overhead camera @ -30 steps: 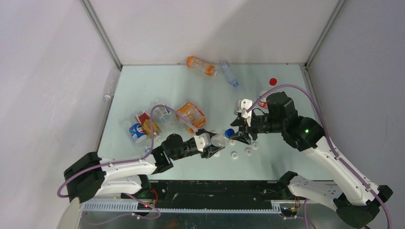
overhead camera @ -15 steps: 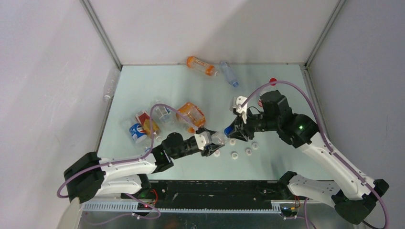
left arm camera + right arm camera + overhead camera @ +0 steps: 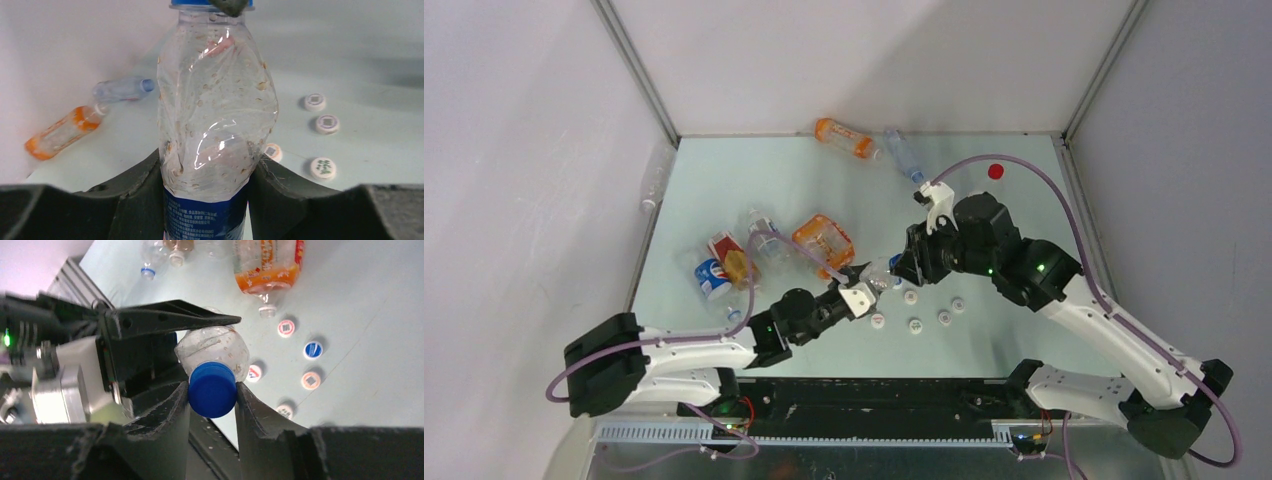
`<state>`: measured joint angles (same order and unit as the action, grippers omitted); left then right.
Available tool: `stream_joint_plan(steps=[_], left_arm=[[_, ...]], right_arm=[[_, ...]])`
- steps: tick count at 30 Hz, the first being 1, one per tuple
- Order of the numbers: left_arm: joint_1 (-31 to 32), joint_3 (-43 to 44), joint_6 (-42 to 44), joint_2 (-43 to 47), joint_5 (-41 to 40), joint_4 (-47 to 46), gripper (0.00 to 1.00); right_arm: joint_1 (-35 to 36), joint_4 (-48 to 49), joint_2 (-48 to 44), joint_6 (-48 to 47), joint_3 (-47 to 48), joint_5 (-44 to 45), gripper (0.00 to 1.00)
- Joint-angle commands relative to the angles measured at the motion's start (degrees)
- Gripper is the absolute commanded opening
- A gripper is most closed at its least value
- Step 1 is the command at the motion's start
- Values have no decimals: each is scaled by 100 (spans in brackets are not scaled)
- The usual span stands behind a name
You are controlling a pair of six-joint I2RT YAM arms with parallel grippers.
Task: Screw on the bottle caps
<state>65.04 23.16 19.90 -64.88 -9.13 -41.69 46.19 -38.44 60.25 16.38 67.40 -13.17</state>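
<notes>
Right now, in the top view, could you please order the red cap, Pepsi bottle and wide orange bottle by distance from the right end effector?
1. Wide orange bottle, just left of the right end effector.
2. Red cap, back right.
3. Pepsi bottle, far left.

Holds the left arm stretched low toward centre, left gripper (image 3: 871, 283) clamped around the clear bottle (image 3: 215, 100); keeps the right arm folded in from the right, elbow raised, right gripper (image 3: 903, 266) pinched on the blue cap (image 3: 212, 389)

White arms (image 3: 1114, 342), black joints (image 3: 796, 315), purple cables (image 3: 1009, 160)
</notes>
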Motion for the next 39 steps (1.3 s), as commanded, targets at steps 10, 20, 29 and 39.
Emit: stream_joint_plan(steps=[10, 20, 29, 39], left_arm=[[208, -253, -275, -284, -1227, -1412, 19], [-253, -331, -1032, 146, 299, -652, 19], [-548, 122, -941, 503, 2321, 590, 20], [-553, 540, -745, 415, 3009, 1233, 20]], right_arm=[[283, 260, -292, 1497, -7, 804, 61], [-225, 297, -970, -811, -7, -498, 78], [-250, -263, -1237, -3562, -7, -1495, 76], [-225, -647, -1050, -4393, -6, -1913, 68]])
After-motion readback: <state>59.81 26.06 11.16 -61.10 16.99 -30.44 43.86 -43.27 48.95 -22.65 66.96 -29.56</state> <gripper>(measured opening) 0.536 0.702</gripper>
